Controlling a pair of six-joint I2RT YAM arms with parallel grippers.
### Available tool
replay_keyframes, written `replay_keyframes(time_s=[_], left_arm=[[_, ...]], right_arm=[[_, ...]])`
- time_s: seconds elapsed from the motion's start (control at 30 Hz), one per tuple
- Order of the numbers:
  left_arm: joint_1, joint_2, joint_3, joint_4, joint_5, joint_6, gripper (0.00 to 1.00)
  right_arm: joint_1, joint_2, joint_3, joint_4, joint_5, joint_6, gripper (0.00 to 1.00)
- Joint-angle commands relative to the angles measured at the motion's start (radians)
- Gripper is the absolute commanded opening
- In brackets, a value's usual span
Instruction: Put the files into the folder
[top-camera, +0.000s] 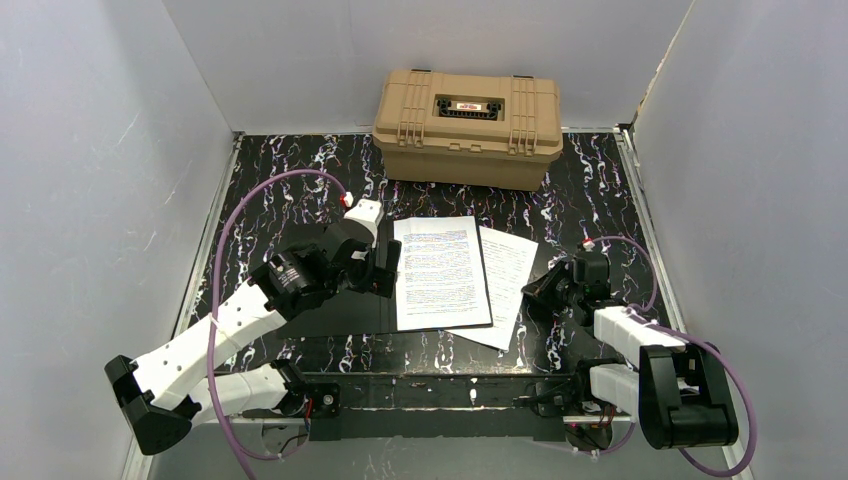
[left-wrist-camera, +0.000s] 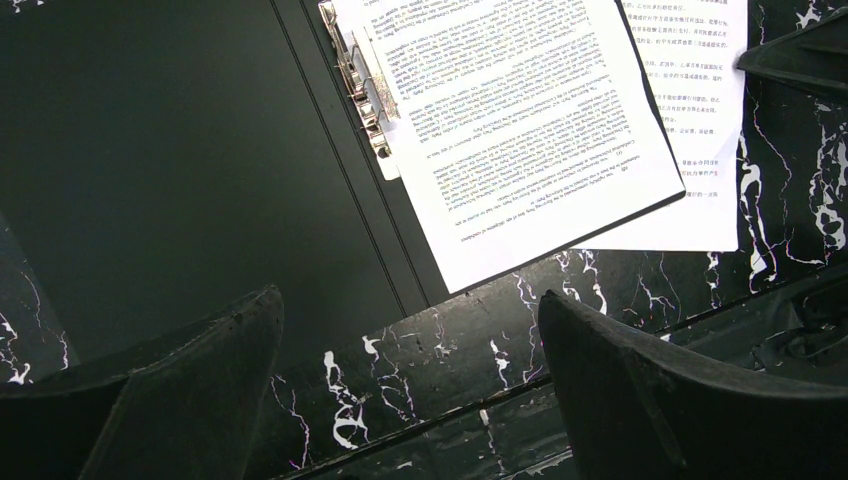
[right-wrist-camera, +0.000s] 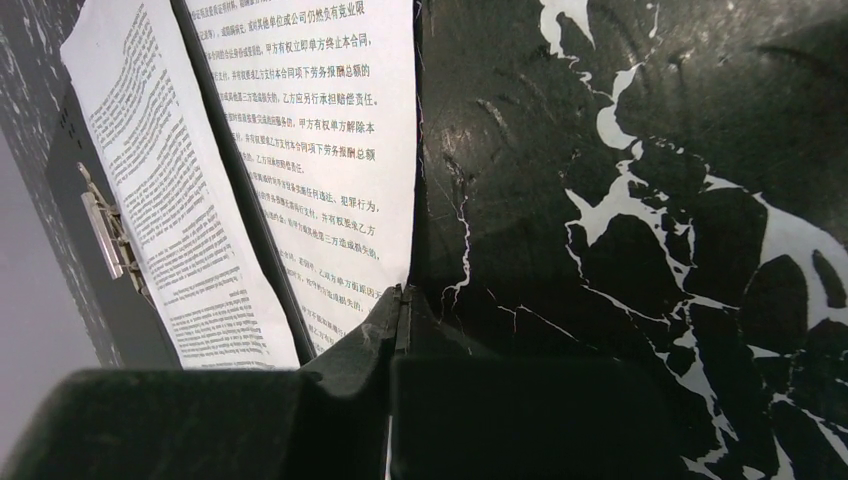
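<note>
The folder (left-wrist-camera: 200, 150) lies open on the table, black inside up, with a metal clip (left-wrist-camera: 365, 90) by its spine. One printed sheet (top-camera: 440, 272) lies on its right half, and shows in the left wrist view (left-wrist-camera: 520, 130). A second sheet (top-camera: 508, 285) sticks out from under it onto the table to the right. My left gripper (top-camera: 385, 268) is open and empty, hovering over the folder's left half and near edge (left-wrist-camera: 410, 320). My right gripper (top-camera: 537, 290) is shut at the second sheet's right edge (right-wrist-camera: 403, 292), with the paper's edge between the fingertips.
A tan plastic hard case (top-camera: 467, 125) stands closed at the back of the table. White walls enclose the black marbled tabletop (top-camera: 300, 190) on three sides. A metal rail (top-camera: 440, 385) runs along the near edge between the arm bases.
</note>
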Motion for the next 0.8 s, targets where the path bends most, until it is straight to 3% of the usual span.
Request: replay_keyframes(time_s=[0.0, 0.27, 0.5, 0.63, 0.77], left_arm=[[-0.004, -0.020, -0.009, -0.026, -0.022, -0.006, 0.98], [-0.004, -0.022, -0.006, -0.026, -0.018, -0.009, 0.98], [-0.005, -0.029, -0.004, -0.027, -0.009, -0.011, 0.98], [-0.004, -0.034, -0.006, -0.027, -0.010, -0.011, 0.98], [-0.004, -0.027, -0.006, -0.026, 0.002, -0.017, 0.98]], right_arm=[[-0.013, -0.027, -0.024, 0.015, -0.016, 0.002, 0.01], [-0.056, -0.172, -0.019, -0.048, -0.012, -0.002, 0.01], [-0.077, -0.201, 0.027, -0.133, 0.020, -0.058, 0.01], [-0.080, -0.169, 0.041, -0.133, 0.004, -0.078, 0.42], [-0.079, -0.158, 0.034, -0.118, -0.034, -0.069, 0.57]])
